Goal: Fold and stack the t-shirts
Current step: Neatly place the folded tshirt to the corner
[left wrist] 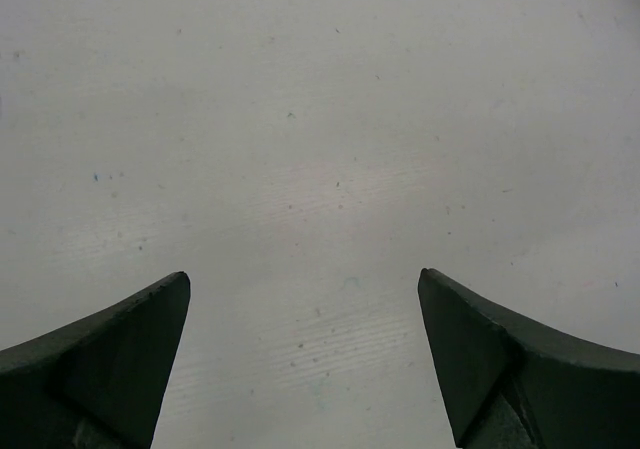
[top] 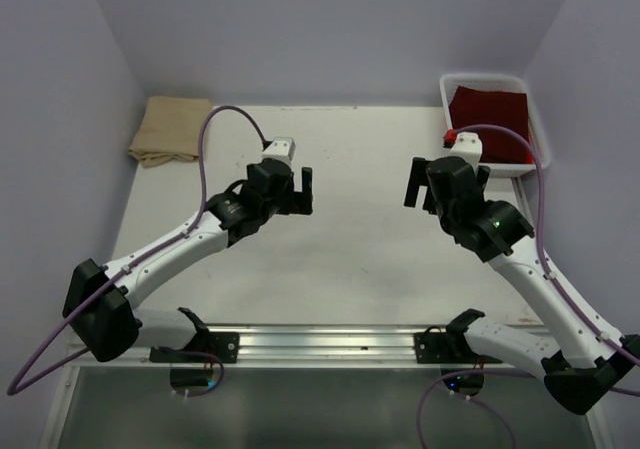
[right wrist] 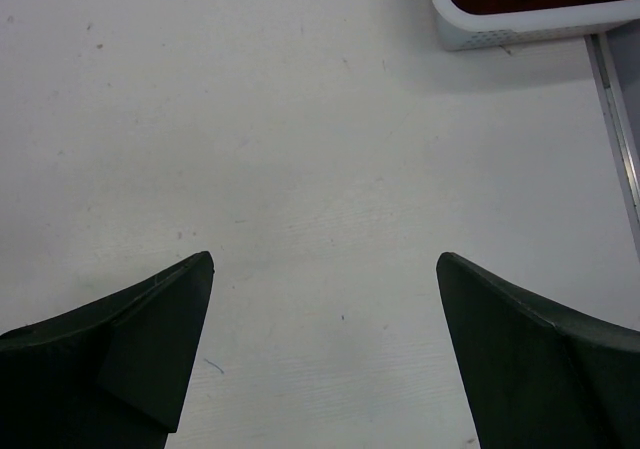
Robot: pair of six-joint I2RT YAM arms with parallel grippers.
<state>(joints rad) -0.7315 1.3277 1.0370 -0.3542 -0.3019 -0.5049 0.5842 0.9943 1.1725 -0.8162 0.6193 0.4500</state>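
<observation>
Presently, with left gripper (top: 303, 191) and right gripper (top: 414, 184) spread empty, the red t-shirt (top: 495, 114) at 1 o'clock may drag its bin (top: 482, 77) along.

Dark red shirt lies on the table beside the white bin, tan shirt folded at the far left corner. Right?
No. The dark red shirt lies inside the white bin, not beside it; the top external view shows this. The tan shirt is folded at the far left corner.
</observation>
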